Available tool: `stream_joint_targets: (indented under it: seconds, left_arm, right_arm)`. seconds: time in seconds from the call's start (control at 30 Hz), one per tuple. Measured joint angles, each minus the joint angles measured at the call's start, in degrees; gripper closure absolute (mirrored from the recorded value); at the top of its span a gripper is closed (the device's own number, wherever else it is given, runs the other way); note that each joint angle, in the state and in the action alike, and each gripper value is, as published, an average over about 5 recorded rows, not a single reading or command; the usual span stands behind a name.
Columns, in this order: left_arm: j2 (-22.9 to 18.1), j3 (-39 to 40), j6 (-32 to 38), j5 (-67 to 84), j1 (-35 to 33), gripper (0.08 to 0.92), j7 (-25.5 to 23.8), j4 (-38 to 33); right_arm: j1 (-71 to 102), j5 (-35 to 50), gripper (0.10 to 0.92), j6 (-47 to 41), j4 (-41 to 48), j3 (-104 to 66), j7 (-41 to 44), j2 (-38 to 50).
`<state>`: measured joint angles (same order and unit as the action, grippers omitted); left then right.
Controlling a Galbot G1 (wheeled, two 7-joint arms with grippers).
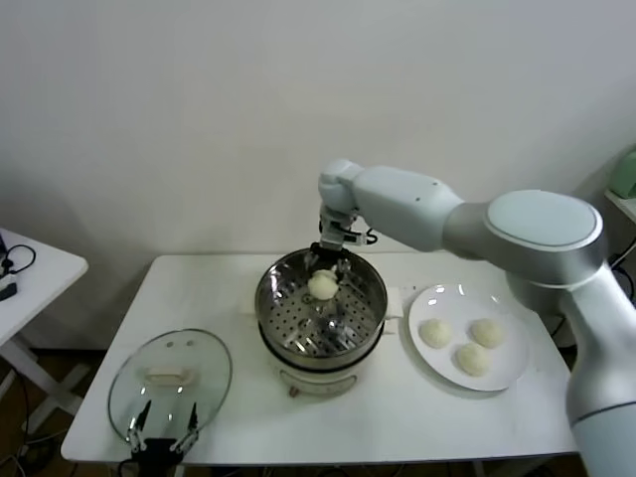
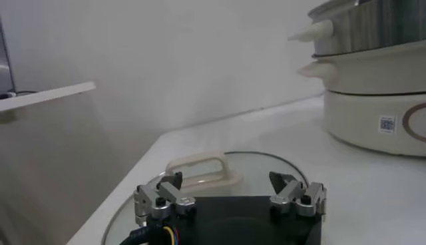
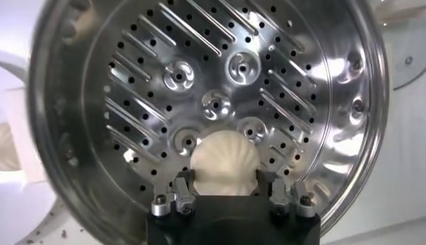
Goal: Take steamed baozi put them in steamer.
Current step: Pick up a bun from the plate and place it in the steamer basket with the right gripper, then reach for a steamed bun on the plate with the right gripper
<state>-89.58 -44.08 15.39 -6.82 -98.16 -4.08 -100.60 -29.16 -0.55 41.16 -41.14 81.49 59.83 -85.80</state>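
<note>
Your right end effector (image 1: 328, 266) has let go of a soft, light cream-white baozi (image 3: 223, 162) in the shiny steel steamer (image 1: 370, 288). Left end effector (image 2: 229, 197) idles open over the glass lid (image 1: 214, 381).

The steamer (image 1: 320, 316) stands mid-table, open at the top. The right gripper (image 1: 329, 260) hangs over its bun (image 1: 323, 285) on the far part of the perforated tray (image 3: 219, 100); the near part lies bare. Left of the steamer runs a strip of bare table (image 1: 199, 288), bounded at the near left by the glass lid (image 1: 171, 383), where the left gripper (image 1: 164, 437) sits. Just right of the steamer, the plate (image 1: 509, 368) with three buns (image 1: 435, 333) fills the table's right side.
</note>
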Motion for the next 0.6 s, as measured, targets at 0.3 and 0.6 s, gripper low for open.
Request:
stream_joint_targets:
  seconds: [0.3,0.6]
  left_arm:
    - [0.11,-0.4,0.22,-0.26,-0.74,0.177,0.09,-0.56]
    - [-0.25,-0.09,0.24,-0.89,-1.32,0.177,0.12,-1.21]
  right_arm:
    - [-4.26,6.43,0.203,0.03,-2.07,2.45,0.05,2.13]
    - [-18.55,26.61,0.203,-14.43,-15.9,17.68,0.01,13.0]
